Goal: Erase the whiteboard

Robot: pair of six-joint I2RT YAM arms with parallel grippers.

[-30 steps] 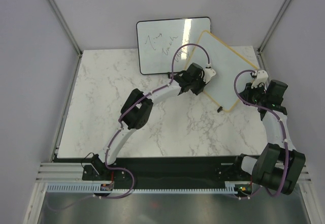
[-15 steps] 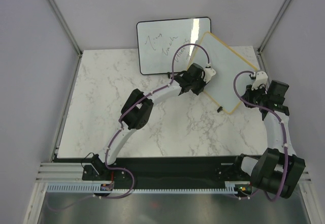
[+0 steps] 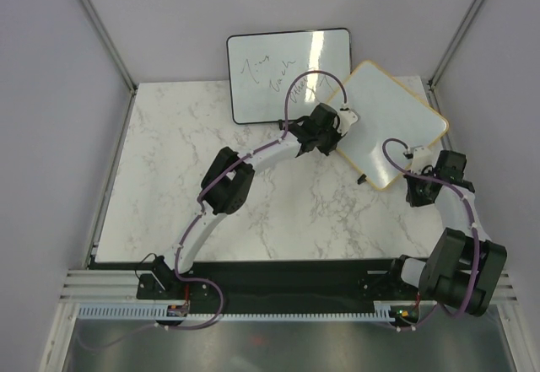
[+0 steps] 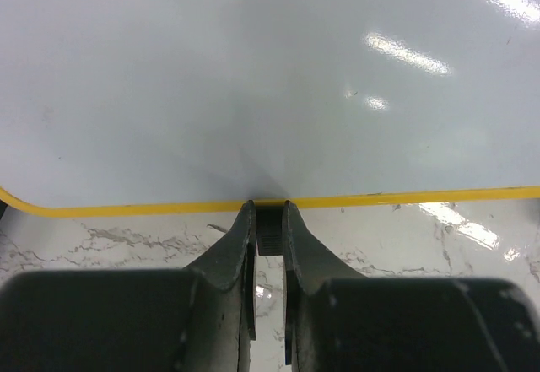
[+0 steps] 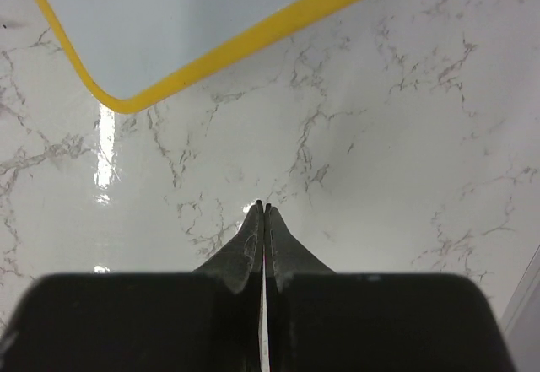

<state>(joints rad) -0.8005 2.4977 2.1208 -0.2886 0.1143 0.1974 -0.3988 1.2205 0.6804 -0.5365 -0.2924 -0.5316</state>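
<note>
The tan-framed whiteboard point(image 3: 396, 123) lies turned like a diamond at the back right of the table, one black foot showing at its near corner. Its white face shows no marks that I can see. My left gripper point(image 3: 341, 125) is shut on the board's left edge. In the left wrist view the fingers point(image 4: 245, 229) close just under the yellow-looking frame point(image 4: 405, 196). My right gripper point(image 3: 414, 190) is shut and empty, over bare marble just right of the board's near corner. The right wrist view shows its closed fingertips point(image 5: 263, 210) and that corner point(image 5: 126, 100) ahead.
A black-framed whiteboard point(image 3: 278, 68) with handwriting leans at the back, partly behind the tan board. The marble tabletop point(image 3: 187, 181) ends at a dark strip by the arm bases. Grey walls and metal posts point(image 3: 99, 28) enclose the cell.
The tan board has swung and shifted to the right, held by my left gripper. My right gripper has drawn back from the board's right edge toward the near side.
</note>
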